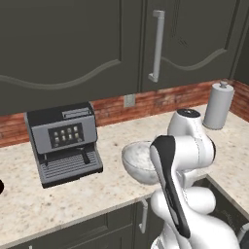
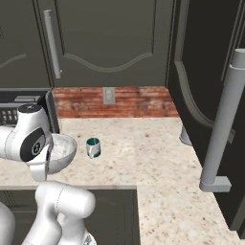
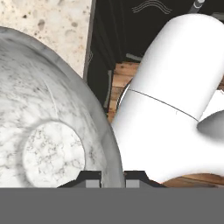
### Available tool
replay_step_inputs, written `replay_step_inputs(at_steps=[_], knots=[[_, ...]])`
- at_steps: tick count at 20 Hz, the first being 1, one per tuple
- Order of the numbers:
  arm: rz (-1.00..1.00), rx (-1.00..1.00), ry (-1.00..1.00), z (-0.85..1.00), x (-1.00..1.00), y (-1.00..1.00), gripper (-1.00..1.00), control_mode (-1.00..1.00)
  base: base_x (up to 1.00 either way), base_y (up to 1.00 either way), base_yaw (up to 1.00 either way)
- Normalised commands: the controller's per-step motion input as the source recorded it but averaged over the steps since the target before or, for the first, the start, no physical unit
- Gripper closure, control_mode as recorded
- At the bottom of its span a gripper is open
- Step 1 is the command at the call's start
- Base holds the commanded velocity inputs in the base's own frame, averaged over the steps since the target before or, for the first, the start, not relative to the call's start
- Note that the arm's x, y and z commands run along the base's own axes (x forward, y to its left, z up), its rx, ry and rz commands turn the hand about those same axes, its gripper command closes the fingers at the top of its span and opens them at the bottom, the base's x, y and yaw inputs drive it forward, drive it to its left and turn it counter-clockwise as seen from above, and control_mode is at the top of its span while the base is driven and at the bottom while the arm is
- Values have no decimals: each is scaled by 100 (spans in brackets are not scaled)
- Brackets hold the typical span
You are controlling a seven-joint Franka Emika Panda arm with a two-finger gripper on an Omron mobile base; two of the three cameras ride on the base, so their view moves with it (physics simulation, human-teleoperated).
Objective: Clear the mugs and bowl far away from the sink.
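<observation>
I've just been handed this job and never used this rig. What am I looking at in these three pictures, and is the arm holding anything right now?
The white machine is a robot arm on a driving base, at a kitchen counter. Two pictures come from cameras on the base, behind the arm to its left and right. The third looks along the gripper; its two dark fingertips sit at that picture's bottom edge, astride the rim of the speckled bowl, so it seems gripped. On the counter stand a coffee machine, a paper towel roll and a white mug with teal lining beside the bowl. The dark cabinet fronts lie right below the arm.
</observation>
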Motion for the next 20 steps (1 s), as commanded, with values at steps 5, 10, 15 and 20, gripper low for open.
replay_step_inputs(at_steps=[5, 10, 15, 20], knots=[[0, 0, 0, -50, 19, 9, 100, -100, 0, 0, 0], [0, 0, -1, -38, 2, 3, 100, -100, 0, 0, 0], [0, 0, -3, -38, 3, 9, 100, -100, 0, 0, 0], [0, 0, -3, -40, 19, 5, 100, -100, 0, 0, 0]])
